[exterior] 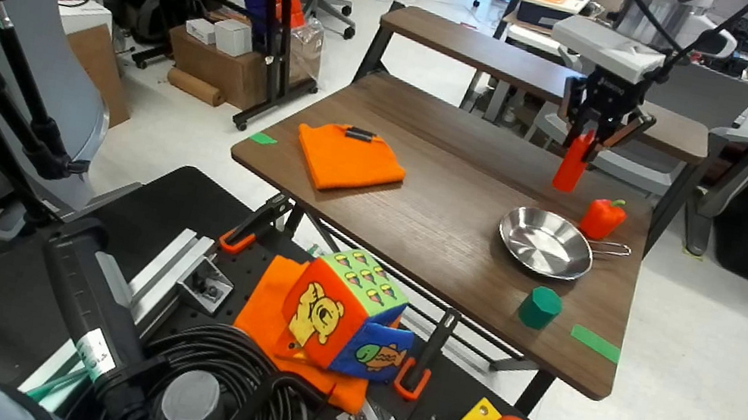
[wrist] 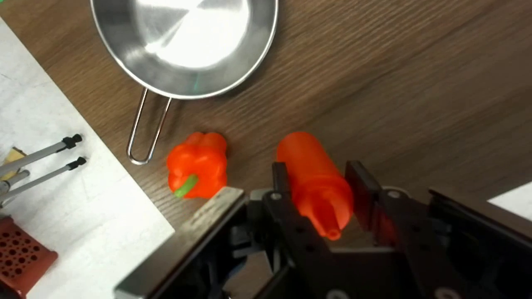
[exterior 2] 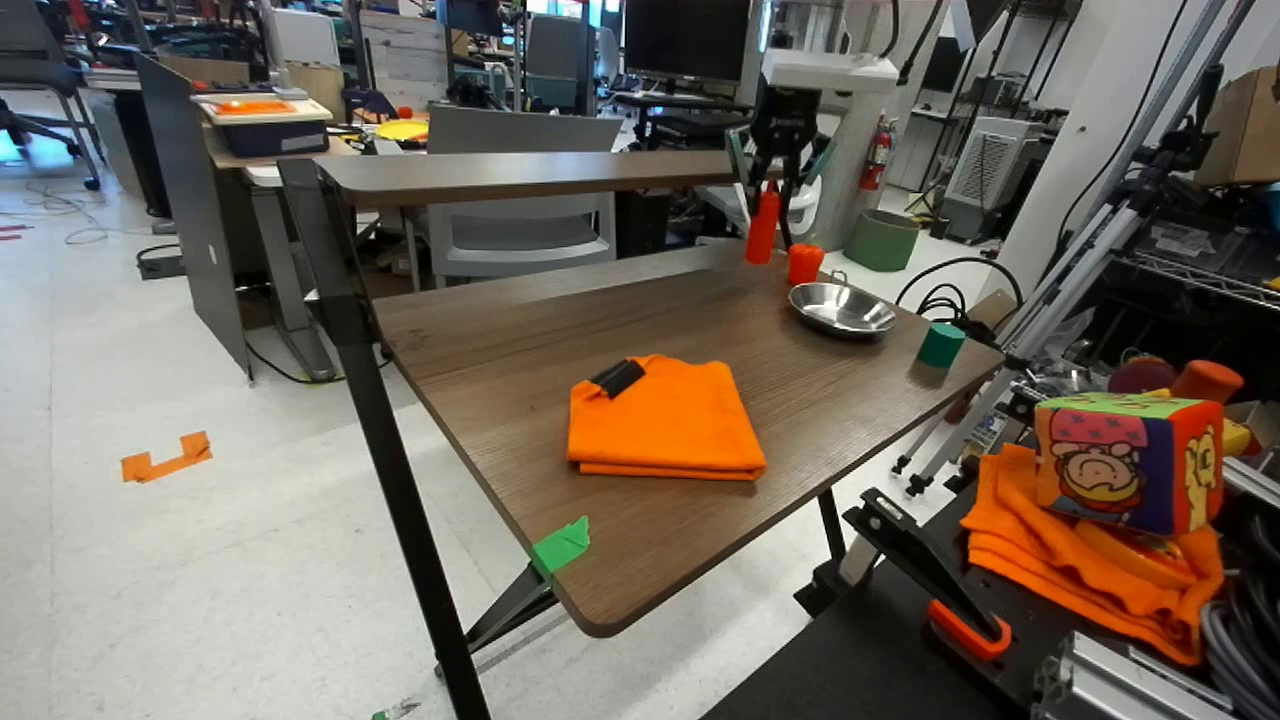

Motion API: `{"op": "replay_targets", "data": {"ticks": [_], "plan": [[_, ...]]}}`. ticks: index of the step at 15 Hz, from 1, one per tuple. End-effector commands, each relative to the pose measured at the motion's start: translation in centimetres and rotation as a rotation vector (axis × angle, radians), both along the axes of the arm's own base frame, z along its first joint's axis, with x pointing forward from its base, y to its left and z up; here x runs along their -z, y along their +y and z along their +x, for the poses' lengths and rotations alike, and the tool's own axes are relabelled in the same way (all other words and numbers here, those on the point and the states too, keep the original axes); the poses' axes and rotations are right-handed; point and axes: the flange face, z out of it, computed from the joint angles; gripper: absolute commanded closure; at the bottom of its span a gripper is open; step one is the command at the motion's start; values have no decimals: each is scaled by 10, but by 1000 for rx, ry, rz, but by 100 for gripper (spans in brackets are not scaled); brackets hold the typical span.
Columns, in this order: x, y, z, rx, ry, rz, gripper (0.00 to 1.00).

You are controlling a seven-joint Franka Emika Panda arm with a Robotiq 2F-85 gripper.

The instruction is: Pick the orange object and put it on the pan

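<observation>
The orange object (exterior: 570,171) is a narrow orange-red bottle with a pointed nozzle, upright near the back right of the table. It also shows in an exterior view (exterior 2: 762,230) and in the wrist view (wrist: 305,153). My gripper (wrist: 318,168) points down, its fingers drawn in to about the bottle's width around the upper part. It looks shut on the bottle. I cannot tell whether the base touches the table. The silver pan (exterior: 544,246) is empty, in front of the bottle, its wire handle beside the pepper. It fills the upper left of the wrist view (wrist: 178,79).
An orange-red pepper (exterior: 602,219) stands beside the bottle and the pan handle (wrist: 141,137). A green block (exterior: 540,308) stands in front of the pan. A folded orange cloth (exterior 2: 665,420) lies on the table's left side. A raised shelf (exterior: 479,48) runs along the back.
</observation>
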Motion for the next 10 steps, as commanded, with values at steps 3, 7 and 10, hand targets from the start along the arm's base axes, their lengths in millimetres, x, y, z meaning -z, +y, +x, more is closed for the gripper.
{"op": "replay_targets", "data": {"ticks": [3,7,10], "plan": [[-73,6,-22,-68,-54,18,87],[-78,5,-61,-127,-3,59,87],[-67,5,-86,-146,22,58,87]]}}
